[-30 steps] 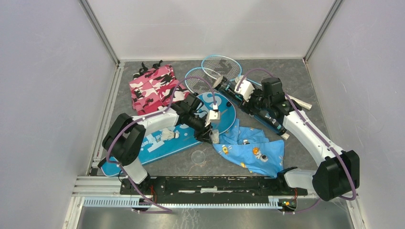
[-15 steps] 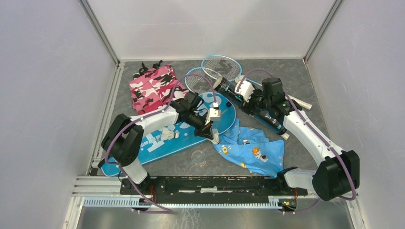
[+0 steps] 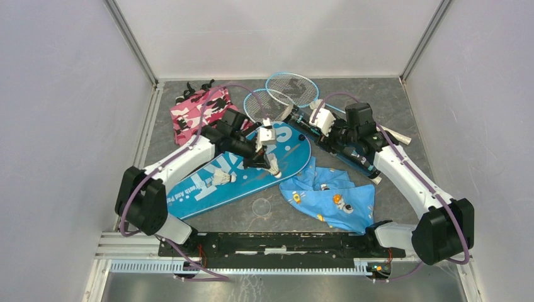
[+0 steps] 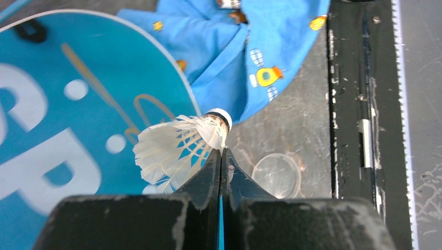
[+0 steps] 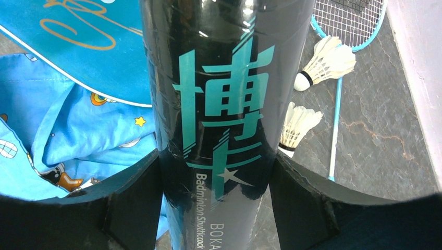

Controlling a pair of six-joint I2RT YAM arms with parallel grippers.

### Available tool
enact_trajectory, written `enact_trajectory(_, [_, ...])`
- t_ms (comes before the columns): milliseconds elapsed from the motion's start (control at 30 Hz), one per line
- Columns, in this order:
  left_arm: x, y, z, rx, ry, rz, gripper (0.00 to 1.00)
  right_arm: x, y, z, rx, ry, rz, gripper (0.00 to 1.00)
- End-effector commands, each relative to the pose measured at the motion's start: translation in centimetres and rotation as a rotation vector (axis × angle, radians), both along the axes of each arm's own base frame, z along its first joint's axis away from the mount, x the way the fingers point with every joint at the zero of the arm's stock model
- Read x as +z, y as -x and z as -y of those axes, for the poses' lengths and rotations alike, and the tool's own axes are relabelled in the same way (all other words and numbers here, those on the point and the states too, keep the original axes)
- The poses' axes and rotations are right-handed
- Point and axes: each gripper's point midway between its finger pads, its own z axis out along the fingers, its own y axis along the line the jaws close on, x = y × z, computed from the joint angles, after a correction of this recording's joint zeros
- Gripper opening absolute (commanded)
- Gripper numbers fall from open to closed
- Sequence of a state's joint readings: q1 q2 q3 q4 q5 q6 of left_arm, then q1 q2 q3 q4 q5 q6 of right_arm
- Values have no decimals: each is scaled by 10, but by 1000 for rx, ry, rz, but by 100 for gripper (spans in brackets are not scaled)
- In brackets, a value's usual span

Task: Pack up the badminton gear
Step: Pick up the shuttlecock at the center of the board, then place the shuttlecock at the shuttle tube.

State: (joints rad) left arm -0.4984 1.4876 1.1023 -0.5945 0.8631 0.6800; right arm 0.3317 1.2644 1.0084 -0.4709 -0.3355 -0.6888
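My left gripper (image 4: 220, 152) is shut on a white feather shuttlecock (image 4: 177, 148), pinching its skirt near the cork. It hangs over the wide end of the blue "SPORT" cover (image 3: 208, 182); from above the gripper (image 3: 267, 162) and shuttlecock (image 3: 274, 168) show there. Another shuttlecock (image 3: 220, 178) lies on the cover. My right gripper (image 5: 216, 177) is closed around the black tube (image 5: 224, 94), which slants across the right of the table (image 3: 356, 160). Two light-blue racquets (image 3: 291, 88) lie at the back. Two more shuttlecocks (image 5: 326, 61) (image 5: 297, 125) rest beside a racquet shaft.
A blue cartoon-print cloth (image 3: 334, 198) lies crumpled in front of the tube. A pink camouflage bag (image 3: 195, 113) sits at the back left. A clear round lid (image 3: 261, 206) lies on the table near the front rail (image 3: 271, 242). Grey walls enclose three sides.
My left gripper has shut on the shuttlecock by the cloth's edge and carried it back and left over the cover. The right gripper and tube have not moved.
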Motion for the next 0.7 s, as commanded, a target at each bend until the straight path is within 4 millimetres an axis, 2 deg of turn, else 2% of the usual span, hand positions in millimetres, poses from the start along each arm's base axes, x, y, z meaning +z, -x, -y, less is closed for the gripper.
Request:
enact_trajectory(0, [35, -24, -38, 102, -1, 92, 2, 35, -13, 1, 20, 17, 97, 6])
enact_trajectory(100, [55, -36, -60, 177, 22, 120, 2, 35, -11, 1, 46, 39, 92, 6])
enact_trajectory(267, [97, -45, -73, 250, 116, 139, 2, 27, -2, -7, 130, 43, 44, 6])
enact_trajectory(500, [143, -54, -62, 320, 261, 113, 2, 15, 16, -21, 249, 25, -7, 6])
enact_trajectory(667, [166, -51, -50, 303, 348, 96, 2, 8, 30, -33, 333, -3, -48, 6])
